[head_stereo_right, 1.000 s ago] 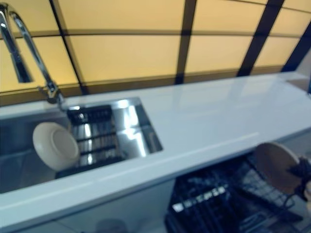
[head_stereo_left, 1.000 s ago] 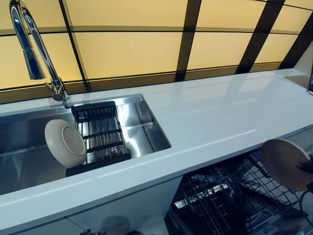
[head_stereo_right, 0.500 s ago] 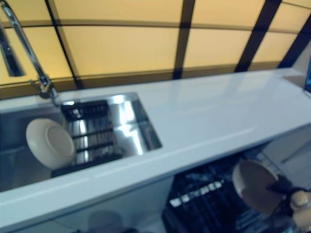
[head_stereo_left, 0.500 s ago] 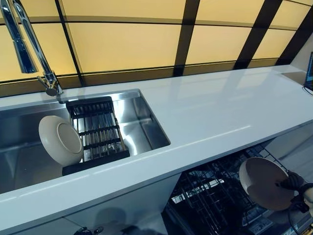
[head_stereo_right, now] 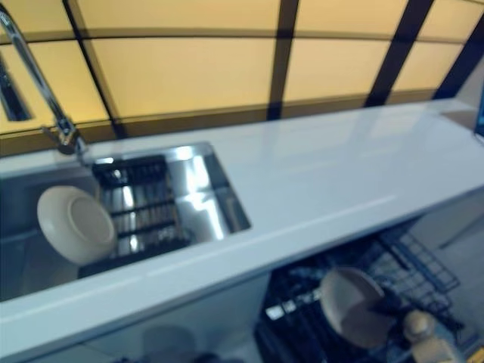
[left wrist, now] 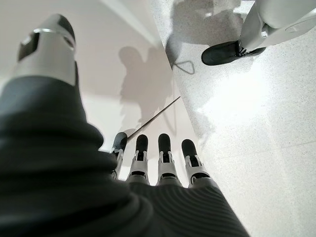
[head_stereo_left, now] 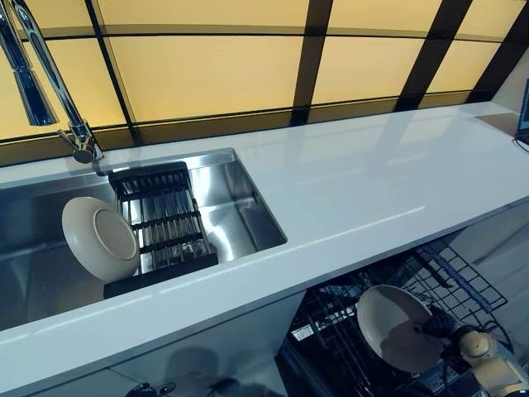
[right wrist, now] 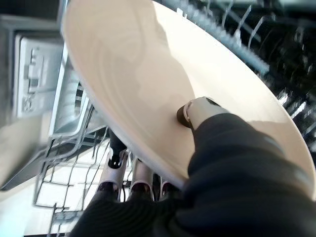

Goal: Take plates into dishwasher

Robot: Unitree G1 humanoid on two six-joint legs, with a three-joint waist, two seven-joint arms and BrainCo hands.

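My right hand (head_stereo_left: pixel 440 324) pinches a cream plate (head_stereo_left: pixel 393 327) by its rim, thumb on its face (right wrist: pixel 195 112) and fingers (right wrist: pixel 116 160) behind it. It holds the plate (right wrist: pixel 148 84) on edge low over the dark wire dishwasher rack (head_stereo_left: pixel 347 331) below the counter. A second cream plate (head_stereo_left: pixel 99 238) leans upright in the steel sink (head_stereo_left: pixel 240 215) against a black drying rack (head_stereo_left: pixel 161 223). My left hand (left wrist: pixel 158 163) hangs by the white cabinet front, fingers straight and empty.
The white counter (head_stereo_left: pixel 372 190) runs right of the sink, its front edge above the open dishwasher. A chrome faucet (head_stereo_left: pixel 50 83) stands at the back left. The rack's wire tines (right wrist: pixel 74 168) and the dishwasher's grey edge (right wrist: pixel 34 79) lie close below the plate.
My right hand has carried the plate down and to the left, from beside the counter edge to low over the dishwasher rack. The camera has tilted down a little.
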